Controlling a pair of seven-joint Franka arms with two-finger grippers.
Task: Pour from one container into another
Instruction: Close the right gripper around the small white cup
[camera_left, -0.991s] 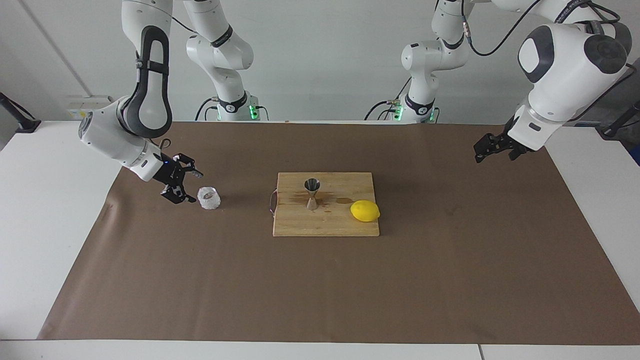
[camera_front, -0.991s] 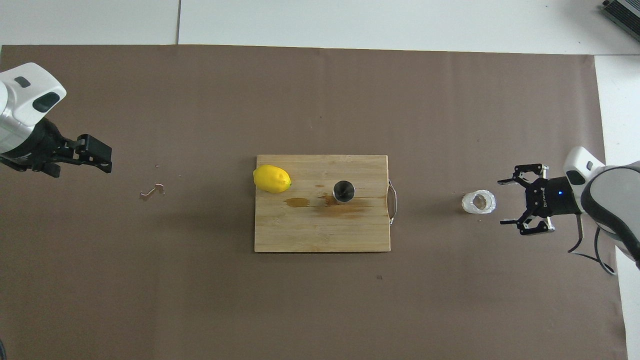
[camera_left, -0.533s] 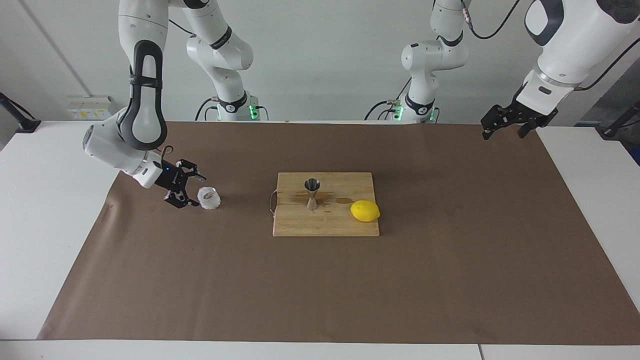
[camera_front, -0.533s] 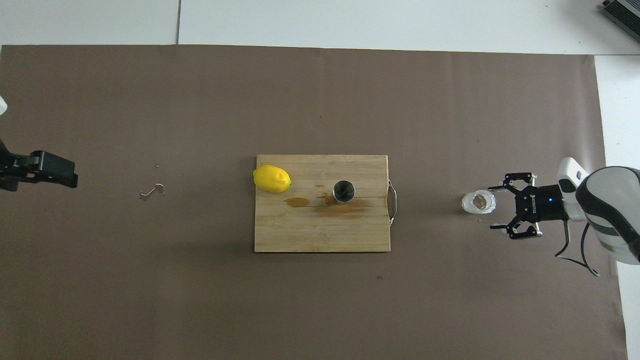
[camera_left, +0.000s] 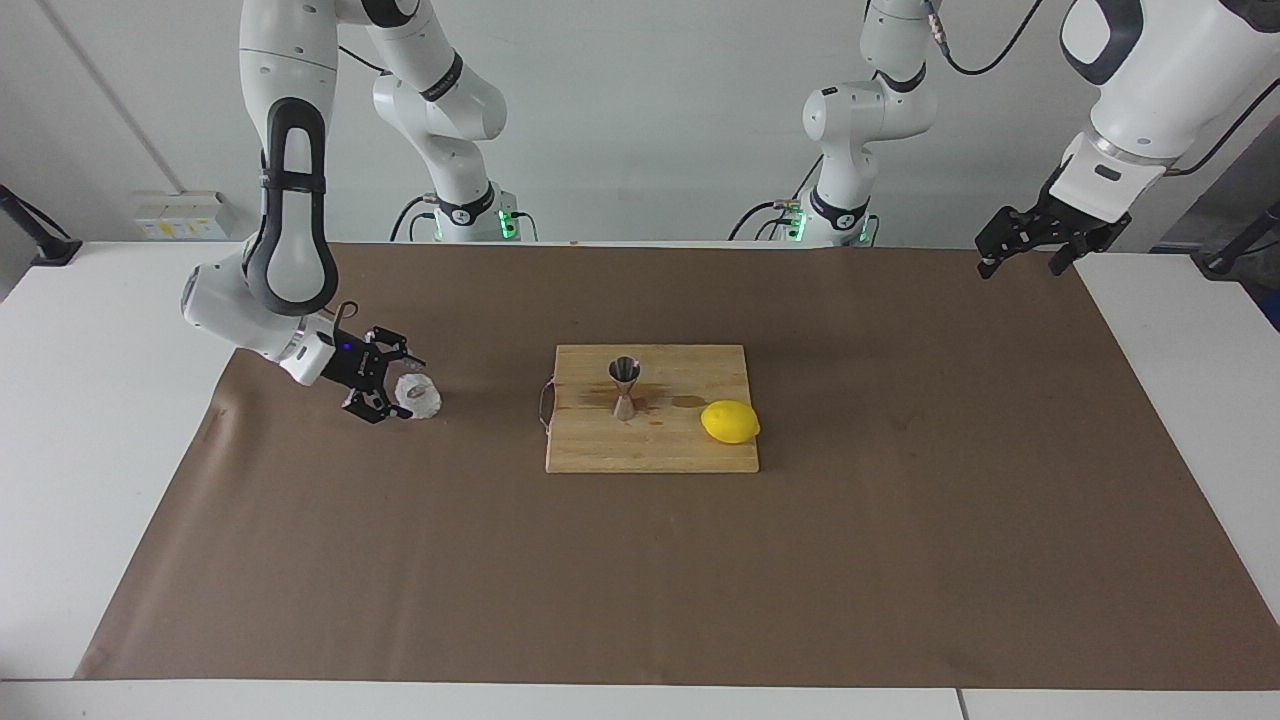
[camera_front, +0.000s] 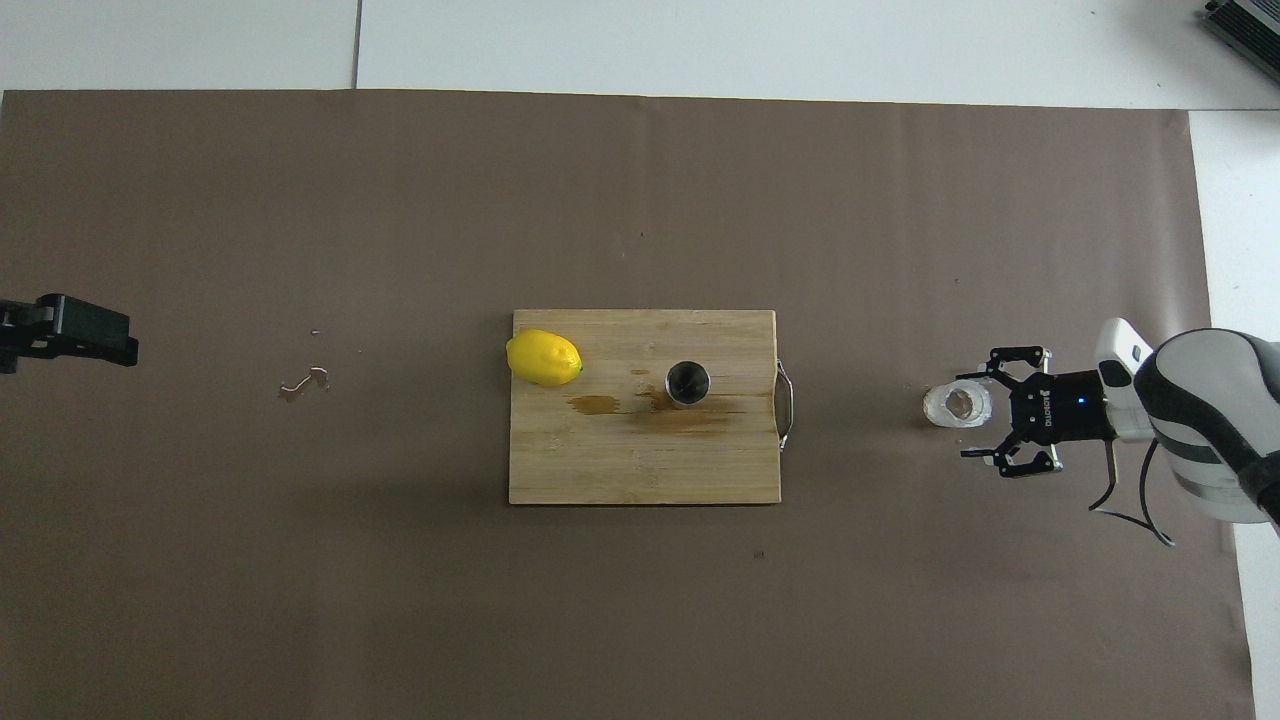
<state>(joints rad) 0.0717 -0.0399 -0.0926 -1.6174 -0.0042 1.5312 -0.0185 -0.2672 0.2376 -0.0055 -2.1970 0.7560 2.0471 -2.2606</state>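
Note:
The squat frosty glass cup (camera_left: 418, 396) (camera_front: 958, 404) stands on the brown paper toward the right arm's end of the table. My right gripper (camera_left: 392, 388) (camera_front: 972, 415) is low beside it and open, its fingertips reaching the cup's edge on either side; I cannot tell whether they touch. The steel hourglass jigger (camera_left: 624, 386) (camera_front: 688, 382) stands upright on the wooden board (camera_left: 600, 450) (camera_front: 600, 470) in the middle. My left gripper (camera_left: 1015, 250) (camera_front: 85, 335) hangs open and holds nothing, high over the left arm's end of the paper.
A yellow lemon (camera_left: 730, 421) (camera_front: 543, 357) lies on the board's edge toward the left arm's end, with brownish wet stains (camera_front: 680, 415) beside the jigger. A small spill mark (camera_front: 303, 382) shows on the paper. The board has a metal handle (camera_front: 786, 405) facing the cup.
The right gripper has slid in toward the glass cup, its open fingers now reaching the cup's sides. The left arm has lifted and drawn back toward its end of the table.

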